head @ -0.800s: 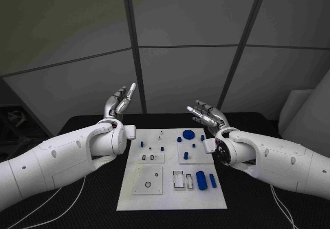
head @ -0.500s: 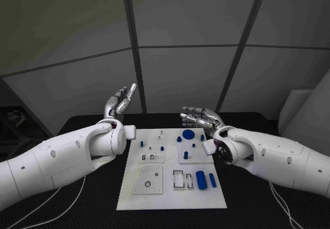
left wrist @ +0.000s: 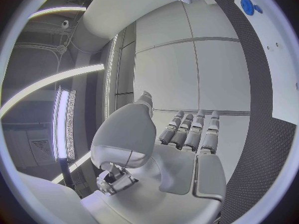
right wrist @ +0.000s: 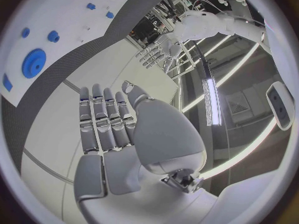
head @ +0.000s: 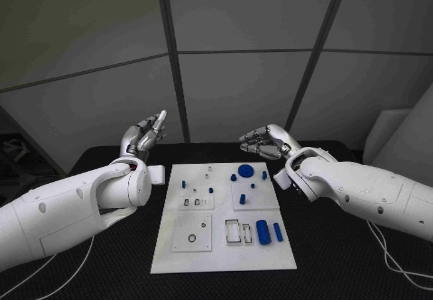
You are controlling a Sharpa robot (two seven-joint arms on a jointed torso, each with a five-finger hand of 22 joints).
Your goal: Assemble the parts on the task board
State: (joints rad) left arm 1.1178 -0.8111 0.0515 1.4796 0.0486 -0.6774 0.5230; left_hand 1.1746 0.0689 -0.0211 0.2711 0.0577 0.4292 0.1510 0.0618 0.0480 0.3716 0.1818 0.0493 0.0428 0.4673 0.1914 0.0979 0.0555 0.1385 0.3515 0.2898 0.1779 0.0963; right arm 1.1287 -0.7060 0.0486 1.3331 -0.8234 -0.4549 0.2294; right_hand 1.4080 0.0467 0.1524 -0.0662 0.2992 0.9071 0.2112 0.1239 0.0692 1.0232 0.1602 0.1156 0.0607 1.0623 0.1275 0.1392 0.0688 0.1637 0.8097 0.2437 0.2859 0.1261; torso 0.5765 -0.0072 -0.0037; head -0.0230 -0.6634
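Note:
The white task board [head: 226,215] lies flat in the middle of the black table. On it are a round blue gear [head: 245,167] at the far end, several small blue pieces, and a thick blue cylinder [head: 263,232] beside a thinner one [head: 278,232]. My left hand [head: 144,136] is raised beyond the board's far left corner, fingers pointing up, holding nothing. My right hand [head: 261,141] hovers beyond the far right corner, fingers bent toward the left, empty. In the right wrist view its fingers [right wrist: 109,124] lie side by side, with the gear [right wrist: 34,62] on the board [right wrist: 74,15].
The black table [head: 334,250] has bare room on both sides of the board. Grey wall panels stand just behind the table's far edge. White cables [head: 392,262] trail off the table at the near right and near left.
My right hand has shifted a little and turned, its fingers bending in toward the left. My left hand has shifted slightly left. The parts on the board have not moved.

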